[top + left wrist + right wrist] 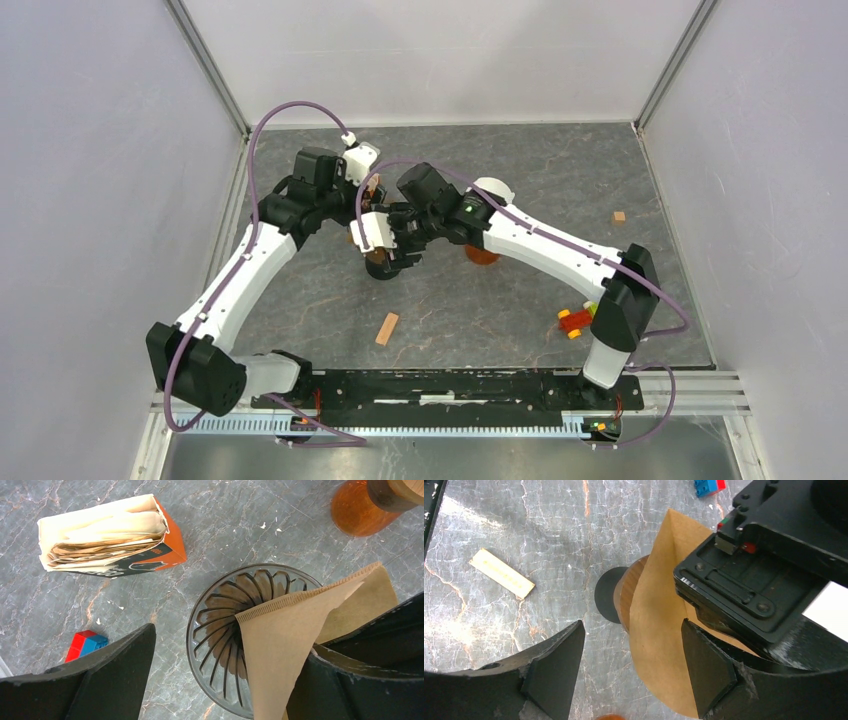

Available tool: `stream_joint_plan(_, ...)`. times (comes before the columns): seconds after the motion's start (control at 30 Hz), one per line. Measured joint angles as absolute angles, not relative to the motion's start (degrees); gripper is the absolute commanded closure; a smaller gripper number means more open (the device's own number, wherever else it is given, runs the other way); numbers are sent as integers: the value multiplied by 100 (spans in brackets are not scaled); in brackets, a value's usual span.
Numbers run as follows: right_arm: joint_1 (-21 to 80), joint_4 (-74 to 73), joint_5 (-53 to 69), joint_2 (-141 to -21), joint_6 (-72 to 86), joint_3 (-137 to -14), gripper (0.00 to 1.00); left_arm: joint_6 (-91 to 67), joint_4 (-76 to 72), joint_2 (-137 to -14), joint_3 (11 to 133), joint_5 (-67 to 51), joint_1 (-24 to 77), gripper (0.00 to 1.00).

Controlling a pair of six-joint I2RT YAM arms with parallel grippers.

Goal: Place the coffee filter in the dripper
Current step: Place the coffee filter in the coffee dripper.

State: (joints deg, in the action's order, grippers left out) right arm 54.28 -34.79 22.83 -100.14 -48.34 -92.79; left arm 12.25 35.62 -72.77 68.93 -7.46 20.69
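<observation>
1. Grey marbled table (500, 310) with white walls on three sides; both arms reach in toward its middle, and their wrists crowd together over one spot.
2. The coffee filter (295, 630), a brown paper cone, stands tilted with its point down inside the ribbed glass dripper (215, 625). Its upper edge leans out over the rim.
3. The left gripper (230, 642) straddles the dripper with its jaws wide apart. The paper leans on one finger only and is not pinched.
4. The right gripper (633, 625) also has its jaws apart. The filter sits between them, close to one finger, with a clear gap to the other.
5. The left gripper's black body blocks much of the right wrist view and hides part of the filter.
6. Around them:
   - an open filter box (110, 537) standing upright, apart from the dripper
   - an orange glass vessel (357, 507)
   - a red-and-blue brick (86, 644)
   - a wooden strip (501, 572)
   - a small tan block (619, 216)
   - red-and-yellow bricks (575, 320)
</observation>
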Motion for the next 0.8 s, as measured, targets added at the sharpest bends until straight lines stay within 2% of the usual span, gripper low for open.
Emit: stream_joint_plan(0.8, 5509, -3531, 2283, -10497, -4993, -9279, 26, 1280, 3546, -7644, 6646, -604, 1992, 13)
